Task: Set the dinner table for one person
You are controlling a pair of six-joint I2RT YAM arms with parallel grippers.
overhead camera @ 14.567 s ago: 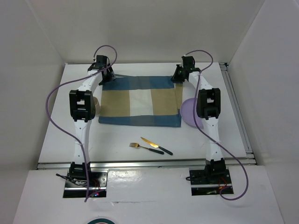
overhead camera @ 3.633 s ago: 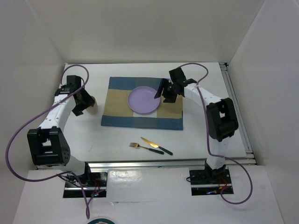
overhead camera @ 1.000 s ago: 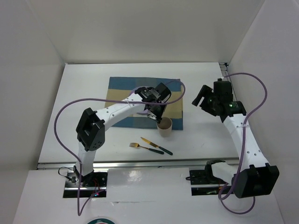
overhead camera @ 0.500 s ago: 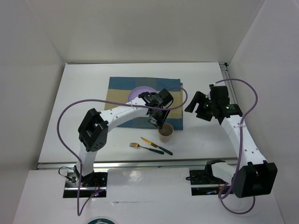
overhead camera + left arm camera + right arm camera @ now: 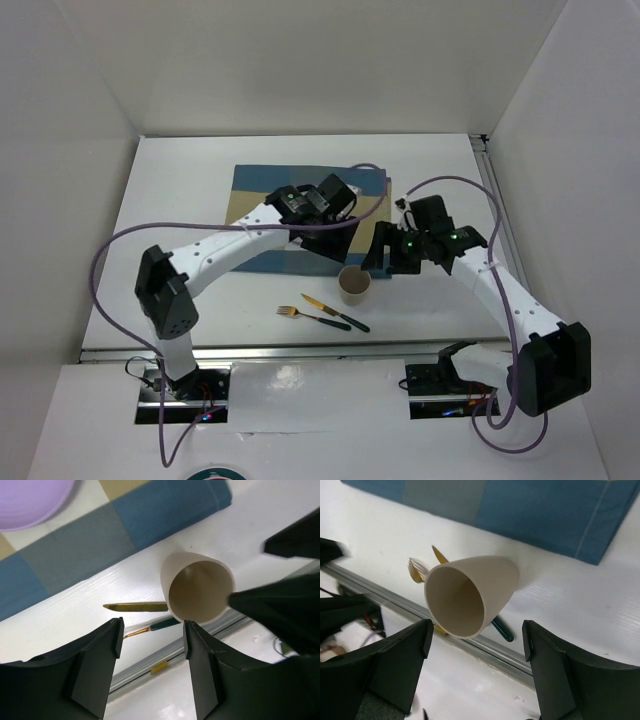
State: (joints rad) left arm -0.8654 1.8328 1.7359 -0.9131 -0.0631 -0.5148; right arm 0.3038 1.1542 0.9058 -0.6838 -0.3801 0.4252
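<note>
— So, how far along is the setting?

— A bit over halfway, I'd say. The placemat (image 5: 262, 182) lies on the table (image 5: 180, 200) with the plate (image 5: 30, 497) on it. The cup (image 5: 353, 284) stands upright on the bare table, just off the mat's near right corner.

— Is either hand holding it?

— No. My left gripper (image 5: 152, 630) hangs above it, fingers apart and empty. My right gripper (image 5: 477, 630) sits beside it, spread wide, touching nothing.

— What's left?

— The fork (image 5: 296, 314) and knife (image 5: 322, 305) lie together near the front edge, not yet laid beside the plate.
</note>
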